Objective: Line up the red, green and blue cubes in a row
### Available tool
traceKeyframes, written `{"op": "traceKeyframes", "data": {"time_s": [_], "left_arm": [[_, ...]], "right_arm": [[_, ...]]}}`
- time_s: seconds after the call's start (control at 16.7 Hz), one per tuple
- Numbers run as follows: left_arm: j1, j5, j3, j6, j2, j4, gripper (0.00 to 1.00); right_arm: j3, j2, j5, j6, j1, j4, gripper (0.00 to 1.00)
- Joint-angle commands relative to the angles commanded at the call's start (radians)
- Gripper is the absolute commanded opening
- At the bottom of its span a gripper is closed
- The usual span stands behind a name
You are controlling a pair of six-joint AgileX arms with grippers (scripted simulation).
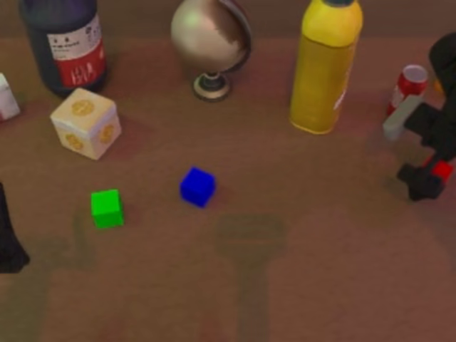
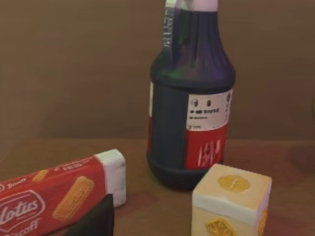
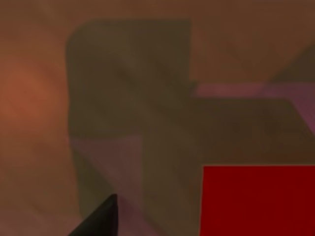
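The green cube (image 1: 107, 208) sits left of centre, and the blue cube (image 1: 197, 187) lies a little to its right and slightly farther back. At the right edge, the red cube (image 1: 442, 169) shows between the dark parts of my right gripper (image 1: 429, 178). In the right wrist view the red cube (image 3: 258, 200) fills one corner, and the one visible finger (image 3: 101, 220) stands apart from it, so the gripper is open. My left gripper (image 1: 8, 246) is parked at the left edge, open, with one finger (image 2: 93, 221) showing.
Along the back stand a dark bottle (image 1: 65, 43), a globe (image 1: 210, 43), a yellow bottle (image 1: 325, 64) and a red can (image 1: 410, 85) close to the right arm. The cream emblem cube (image 1: 85, 122) and a biscuit pack (image 2: 54, 194) lie back left.
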Motion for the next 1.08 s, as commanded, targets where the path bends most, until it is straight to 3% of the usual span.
{"op": "traceKeyframes", "data": {"time_s": [0.18,0.96,1.08], "left_arm": [[0.000,0.000,0.000,0.000,0.000,0.000,1.00],[0.000,0.000,0.000,0.000,0.000,0.000,1.00],[0.000,0.000,0.000,0.000,0.000,0.000,1.00]], "right_arm": [[0.000,0.000,0.000,0.000,0.000,0.000,1.00],[0.000,0.000,0.000,0.000,0.000,0.000,0.02],[0.000,0.000,0.000,0.000,0.000,0.000,0.00]]}}
